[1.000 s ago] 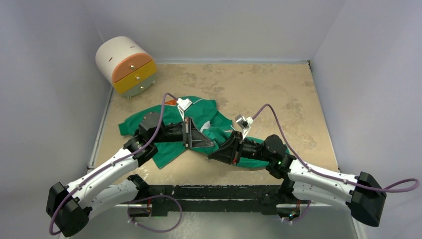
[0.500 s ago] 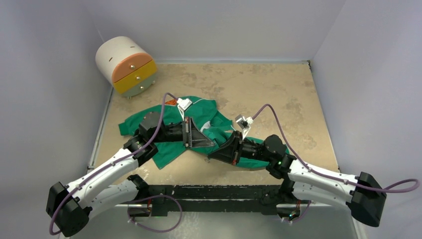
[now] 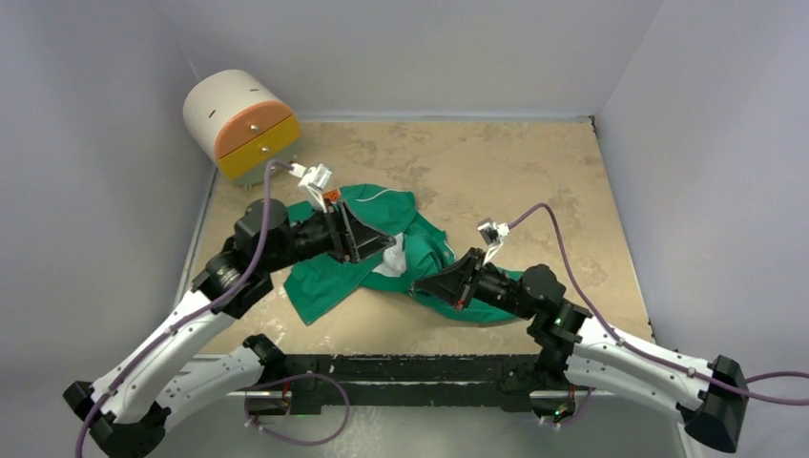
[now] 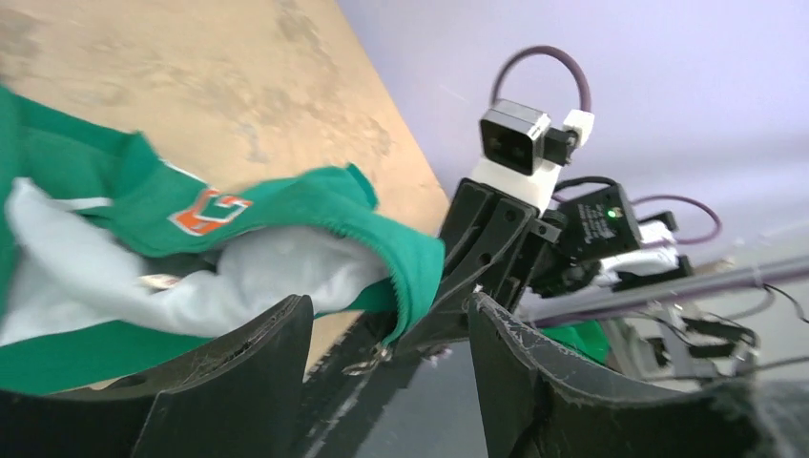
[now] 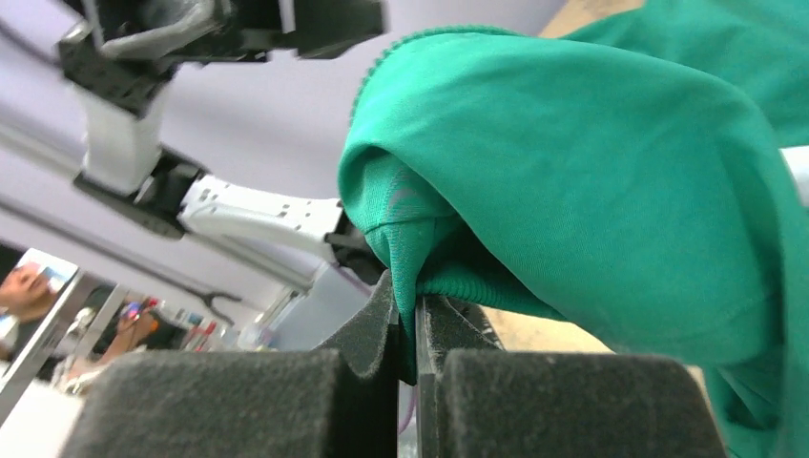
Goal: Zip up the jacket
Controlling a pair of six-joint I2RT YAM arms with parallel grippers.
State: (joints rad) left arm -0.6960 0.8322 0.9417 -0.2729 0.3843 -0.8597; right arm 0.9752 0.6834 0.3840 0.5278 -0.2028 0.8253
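Note:
The green jacket lies crumpled at the table's middle, with pale grey lining showing at its open front. My right gripper is shut on the jacket's green edge and lifts a fold of it. In the left wrist view, the jacket shows an orange letter patch, and a small metal zipper piece dangles from its held edge. My left gripper stands open just short of that edge, with nothing between its fingers. From above, the left gripper sits over the jacket's left half.
A white round drawer unit with orange and yellow fronts stands at the back left corner. Grey walls close in the table on three sides. The right arm's wrist camera is close ahead of the left gripper.
My left gripper has opened, let go of the jacket and moved up and toward the back of the table. The right gripper has shut on the jacket's edge and shifted right. More pale lining now shows.

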